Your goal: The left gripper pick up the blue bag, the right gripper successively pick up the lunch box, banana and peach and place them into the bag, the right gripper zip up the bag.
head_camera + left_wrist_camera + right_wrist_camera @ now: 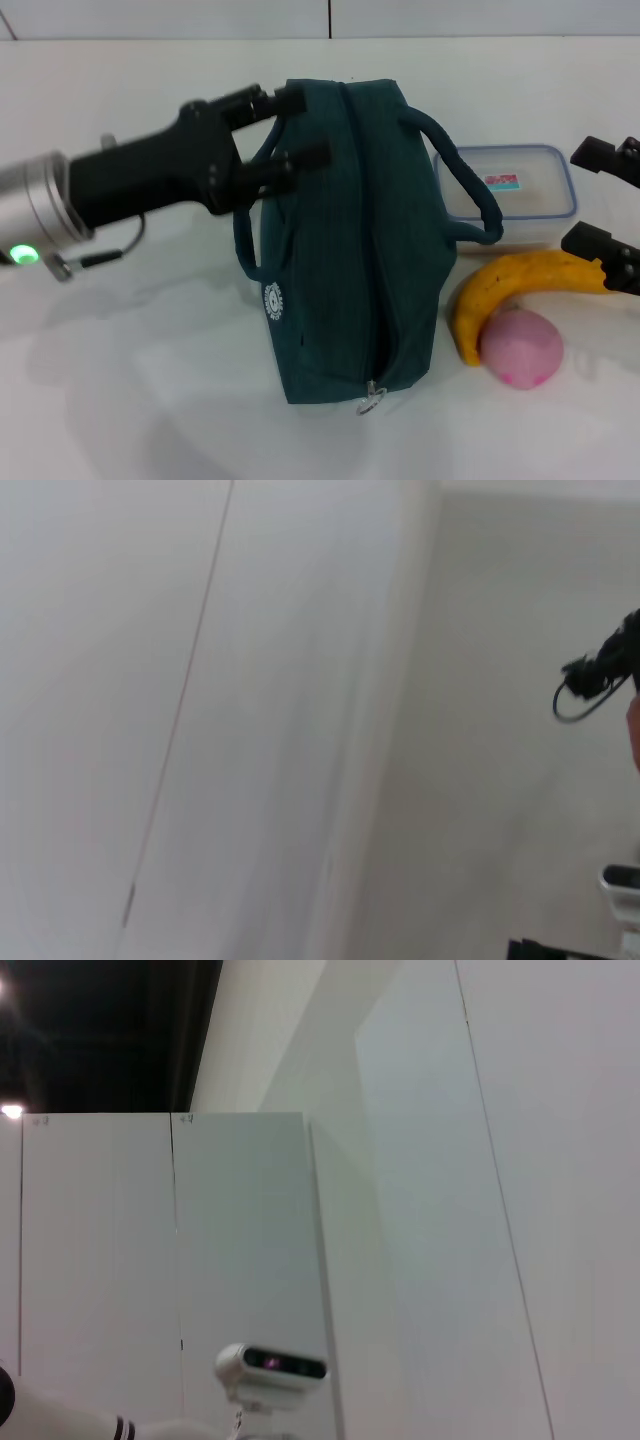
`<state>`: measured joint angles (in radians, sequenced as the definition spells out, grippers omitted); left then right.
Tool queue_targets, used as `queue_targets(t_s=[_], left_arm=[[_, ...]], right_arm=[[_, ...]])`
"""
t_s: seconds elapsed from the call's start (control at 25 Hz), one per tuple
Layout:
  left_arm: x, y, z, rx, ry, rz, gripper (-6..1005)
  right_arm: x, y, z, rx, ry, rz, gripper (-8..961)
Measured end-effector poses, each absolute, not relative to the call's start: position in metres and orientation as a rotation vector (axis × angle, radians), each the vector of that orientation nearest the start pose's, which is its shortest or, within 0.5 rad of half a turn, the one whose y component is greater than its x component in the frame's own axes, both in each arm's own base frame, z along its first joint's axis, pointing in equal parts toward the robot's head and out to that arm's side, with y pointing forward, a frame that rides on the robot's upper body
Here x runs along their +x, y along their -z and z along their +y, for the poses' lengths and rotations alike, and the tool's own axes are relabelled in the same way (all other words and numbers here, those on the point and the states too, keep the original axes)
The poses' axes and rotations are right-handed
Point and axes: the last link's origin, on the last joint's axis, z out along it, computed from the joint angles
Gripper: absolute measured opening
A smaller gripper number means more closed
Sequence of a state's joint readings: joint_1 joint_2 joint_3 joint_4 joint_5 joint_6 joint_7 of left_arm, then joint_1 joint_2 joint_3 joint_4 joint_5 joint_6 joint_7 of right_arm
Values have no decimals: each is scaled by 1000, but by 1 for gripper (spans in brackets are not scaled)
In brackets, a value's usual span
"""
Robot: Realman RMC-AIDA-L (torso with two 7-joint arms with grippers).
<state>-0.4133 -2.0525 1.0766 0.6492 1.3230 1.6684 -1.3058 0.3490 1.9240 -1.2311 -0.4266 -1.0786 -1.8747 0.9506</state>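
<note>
- Nearest you, the round pink peach touches the curved yellow banana.
- Beside them lies your dark teal fabric bag, zip closed.
- Your black left gripper spreads around its left handle.
- Farther right, your black right gripper, open, flanks the clear blue-rimmed lunch box.

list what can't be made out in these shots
- Head view: the right gripper is cut off by the picture's edge, so its body is unseen.
- Head view: the blue bag is zipped; its inside is hidden.
- Head view: the left gripper covers part of the near handle; contact unclear.
- Both wrist views: walls and robot parts, no task items.
</note>
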Motion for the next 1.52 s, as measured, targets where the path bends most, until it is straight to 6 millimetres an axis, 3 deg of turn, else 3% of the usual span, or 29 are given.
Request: queue_targets(t_s=[0.2, 0.6, 1.0, 1.52], left_arm=[[-206, -31, 317, -2708, 1158, -554, 792], [-192, -43, 318, -2766, 915, -740, 728], [-196, -32, 332, -2707, 764, -918, 680], [-197, -21, 341, -2692, 707, -951, 617]], right_arm=[[260, -45, 266, -2478, -1400, 171, 828], [261, -52, 264, -2456, -1420, 159, 828], [261, -51, 264, -2454, -1417, 164, 828], [261, -49, 264, -2450, -1420, 176, 827]])
